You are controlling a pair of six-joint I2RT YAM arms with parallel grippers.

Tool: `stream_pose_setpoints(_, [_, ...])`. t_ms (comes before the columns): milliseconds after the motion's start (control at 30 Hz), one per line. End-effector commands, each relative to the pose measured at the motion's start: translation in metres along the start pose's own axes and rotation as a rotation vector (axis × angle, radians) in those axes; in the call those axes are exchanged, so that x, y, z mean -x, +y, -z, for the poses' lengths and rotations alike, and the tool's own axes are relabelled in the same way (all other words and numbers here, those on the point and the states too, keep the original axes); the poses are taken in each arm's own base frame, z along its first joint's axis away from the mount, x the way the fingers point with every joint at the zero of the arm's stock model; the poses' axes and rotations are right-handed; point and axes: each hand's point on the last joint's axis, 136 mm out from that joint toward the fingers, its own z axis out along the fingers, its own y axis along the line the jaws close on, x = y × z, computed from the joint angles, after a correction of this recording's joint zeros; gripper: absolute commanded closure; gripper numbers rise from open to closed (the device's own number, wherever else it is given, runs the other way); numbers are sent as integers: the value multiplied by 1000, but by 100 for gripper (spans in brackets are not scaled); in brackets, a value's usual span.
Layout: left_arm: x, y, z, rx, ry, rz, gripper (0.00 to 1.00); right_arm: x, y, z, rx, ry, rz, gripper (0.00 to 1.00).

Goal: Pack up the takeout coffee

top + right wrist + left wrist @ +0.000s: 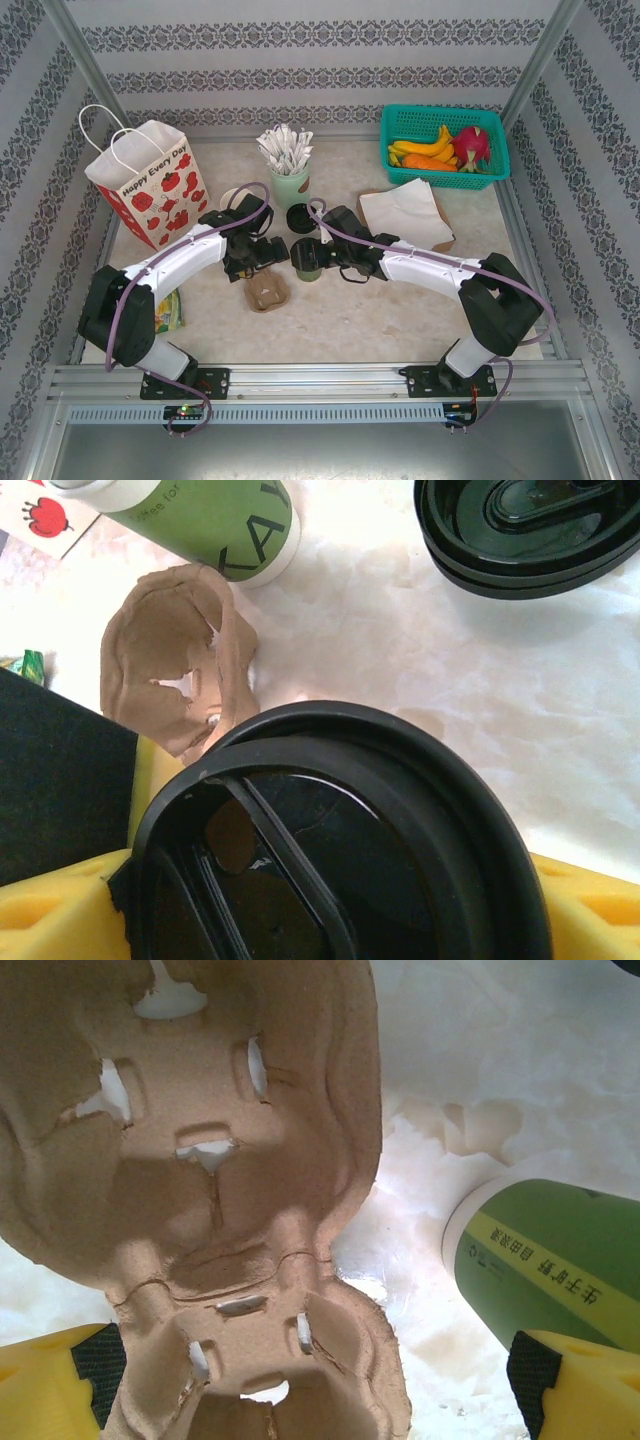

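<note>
Top external: takeout coffee [307,262] upright at mid-bench [400,320], black lid on; right tool [318,255] at its side, left tool [258,258] just beside, above a pulp carrier [267,291]. Spare lid [299,217] just behind the takeout coffee.

Left wrist: left tool [310,1390] wide open, straddling the pulp carrier [230,1190], one pad [528,1375] just beside a green-sided cup [560,1260]; unclear which cup.

Right wrist: right tool [330,910], fingers [50,910] flanking the takeout coffee [340,850] below its lid rim; pressing or not, impossible to tell.
</note>
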Motion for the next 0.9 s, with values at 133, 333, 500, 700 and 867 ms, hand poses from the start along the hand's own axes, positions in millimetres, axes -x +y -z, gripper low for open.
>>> stream_pose_setpoints(133, [6,-20,20,-93,-55,-54,0,-3,-24,8,-110,24,-4,27])
stream_pose_setpoints(333, [14,-27,42,-169,-156,-82,0,31,-52,13,-148,-18,-74,27])
stream_pose_setpoints(500, [17,-37,60,-265,-226,-114,0,72,-87,5,-204,-65,-148,28])
stream_pose_setpoints(700, [20,-36,86,-324,-333,-135,0,122,-121,-11,-216,-126,-235,29])
stream_pose_setpoints(867, [20,-26,98,-325,-392,-132,0,157,-146,-19,-252,-166,-243,29])
